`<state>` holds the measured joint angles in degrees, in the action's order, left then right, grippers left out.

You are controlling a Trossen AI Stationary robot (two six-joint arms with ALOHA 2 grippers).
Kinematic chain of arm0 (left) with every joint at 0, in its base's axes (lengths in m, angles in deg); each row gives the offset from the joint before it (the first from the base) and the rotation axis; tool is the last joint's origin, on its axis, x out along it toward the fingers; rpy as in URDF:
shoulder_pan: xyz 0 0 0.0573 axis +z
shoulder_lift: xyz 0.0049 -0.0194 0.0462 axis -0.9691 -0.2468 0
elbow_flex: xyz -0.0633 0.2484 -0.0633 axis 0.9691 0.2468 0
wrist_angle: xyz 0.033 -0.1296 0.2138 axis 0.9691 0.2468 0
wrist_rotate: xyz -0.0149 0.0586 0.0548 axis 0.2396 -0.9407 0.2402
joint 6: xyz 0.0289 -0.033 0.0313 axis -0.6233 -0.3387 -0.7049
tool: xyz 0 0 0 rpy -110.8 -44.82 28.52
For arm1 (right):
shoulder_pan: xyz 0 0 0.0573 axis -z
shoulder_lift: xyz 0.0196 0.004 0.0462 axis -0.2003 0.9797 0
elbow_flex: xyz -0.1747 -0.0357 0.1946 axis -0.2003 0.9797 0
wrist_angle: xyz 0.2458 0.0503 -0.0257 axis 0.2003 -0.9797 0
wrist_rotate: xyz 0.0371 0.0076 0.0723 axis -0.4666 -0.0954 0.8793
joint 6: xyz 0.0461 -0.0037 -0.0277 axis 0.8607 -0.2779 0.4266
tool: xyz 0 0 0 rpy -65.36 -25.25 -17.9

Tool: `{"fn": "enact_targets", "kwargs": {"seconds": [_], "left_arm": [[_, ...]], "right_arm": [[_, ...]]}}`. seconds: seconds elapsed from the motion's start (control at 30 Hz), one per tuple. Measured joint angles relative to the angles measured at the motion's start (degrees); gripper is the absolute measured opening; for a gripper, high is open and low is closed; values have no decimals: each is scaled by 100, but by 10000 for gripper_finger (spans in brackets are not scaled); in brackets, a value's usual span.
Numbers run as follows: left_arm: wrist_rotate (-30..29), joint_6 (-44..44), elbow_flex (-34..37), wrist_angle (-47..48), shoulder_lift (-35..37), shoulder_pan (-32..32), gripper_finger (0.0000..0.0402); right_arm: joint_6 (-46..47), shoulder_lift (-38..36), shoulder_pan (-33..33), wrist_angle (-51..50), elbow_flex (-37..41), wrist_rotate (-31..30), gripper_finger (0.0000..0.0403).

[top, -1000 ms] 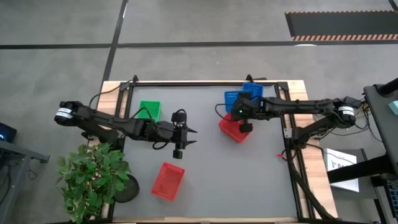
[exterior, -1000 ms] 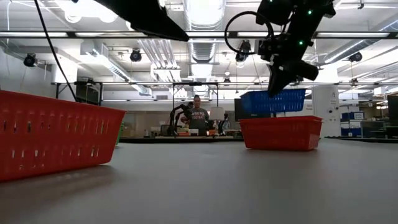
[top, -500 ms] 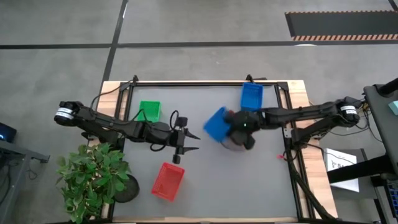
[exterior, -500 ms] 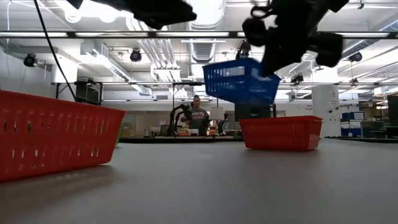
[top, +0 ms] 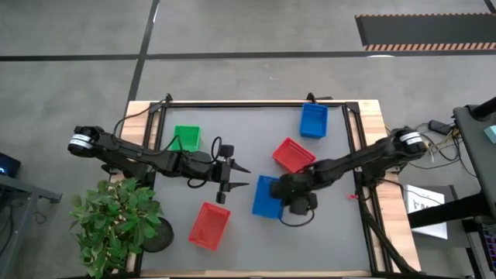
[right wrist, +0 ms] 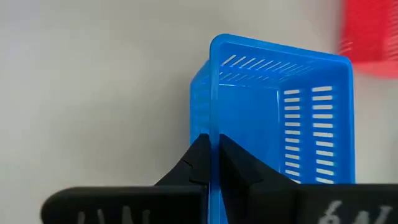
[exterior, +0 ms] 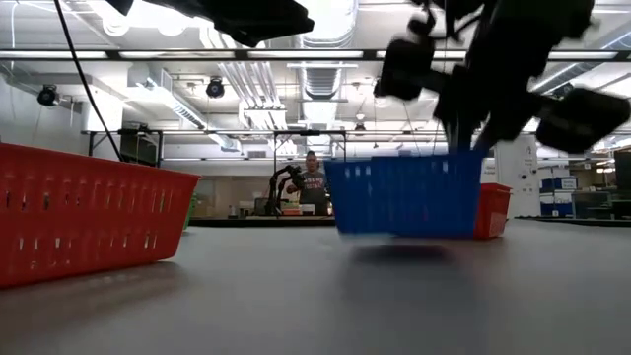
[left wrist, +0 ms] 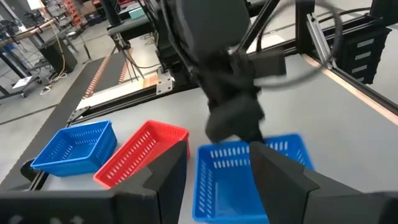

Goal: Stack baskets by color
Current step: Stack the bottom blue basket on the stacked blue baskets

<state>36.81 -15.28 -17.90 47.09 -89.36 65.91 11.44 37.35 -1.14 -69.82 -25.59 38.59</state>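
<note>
My right gripper (top: 285,192) is shut on a blue basket (top: 267,198) at mid-table, toward the near side; the low view shows that basket (exterior: 404,205) close over the tabletop. My left gripper (top: 246,177) hovers open just left of it, pointing at it, with nothing between its fingers. A red basket (top: 293,155) rests on its bottom just beyond the held one. A second blue basket (top: 313,120) sits at the far right, a green basket (top: 186,138) at the far left, and another red basket (top: 209,226) near the front. My right gripper pinches the rim of one side wall (right wrist: 214,124) of the blue basket, the wall toward the table's right, one finger inside the basket and one outside. The fingers slant down from the right. The basket stays upright; whether its bottom touches the table I cannot tell.
A potted plant (top: 116,225) stands at the table's near left corner. A black frame rail (top: 256,103) runs along the far edge. Bare grey tabletop (top: 318,240) lies at the near right. A person (exterior: 314,187) stands far behind the table in the room.
My right gripper has carried the blue basket from high over the far right, past the red basket, toward the near edge and the centre, sinking close to the tabletop; the wrist has rolled and the basket has turned about. My left gripper has tipped up a little.
</note>
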Motion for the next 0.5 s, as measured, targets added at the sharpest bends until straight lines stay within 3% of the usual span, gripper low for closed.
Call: {"fn": "enact_targets", "kwargs": {"seconds": [0.17, 0.27, 0.5], "left_arm": [[-2, 1, 21, 1, 0, 0, 160], [-2, 1, 51, -6, 0, 0, 160], [-4, 3, 133, -32, 0, 0, 160]], "right_arm": [[44, 403, -61, -4, -159, -88, 9], [277, 545, -56, 24, -253, -459, 17], [294, 379, -29, -70, -274, -946, 90]]}}
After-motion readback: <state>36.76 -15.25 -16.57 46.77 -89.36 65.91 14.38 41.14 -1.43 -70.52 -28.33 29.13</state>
